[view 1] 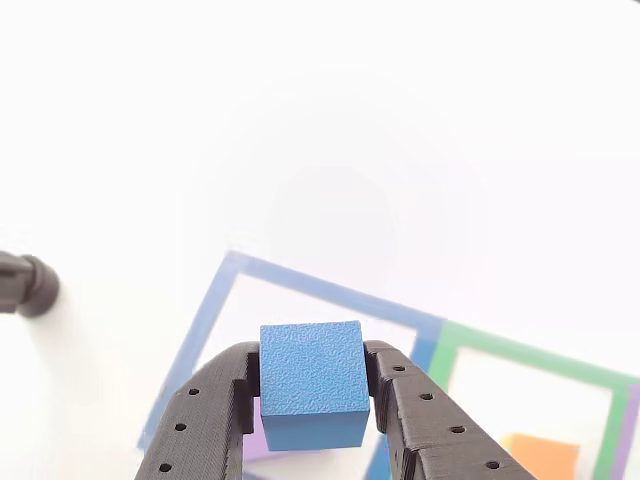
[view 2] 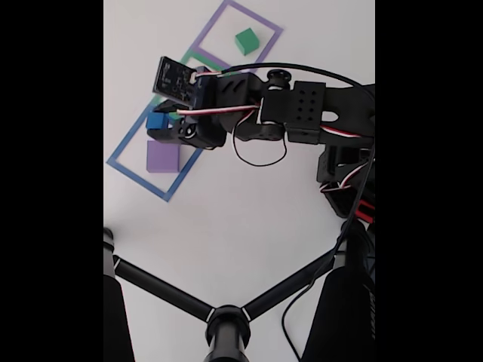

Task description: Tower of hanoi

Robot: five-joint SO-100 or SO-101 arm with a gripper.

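In the other view my gripper (view 1: 312, 366) is shut on the blue cube (view 1: 312, 382), its black fingers (view 1: 212, 410) pressing both sides. The cube hangs above the blue square outline (view 1: 205, 322), and a sliver of the purple block (view 1: 258, 440) shows just beneath it. The orange block (view 1: 540, 456) lies inside the green outline (view 1: 520, 352) at lower right. In the fixed view the gripper (view 2: 158, 125) holds the blue cube (view 2: 156, 121) just above and beside the purple block (view 2: 161, 156). The green block (view 2: 245, 40) sits alone in the purple outline (view 2: 226, 9).
A black stand with three legs (view 2: 226, 324) reaches across the lower part of the fixed view. The arm's body and cables (view 2: 302, 113) cover the green outline there. A black rounded object (view 1: 28, 285) pokes in at the left edge of the other view.
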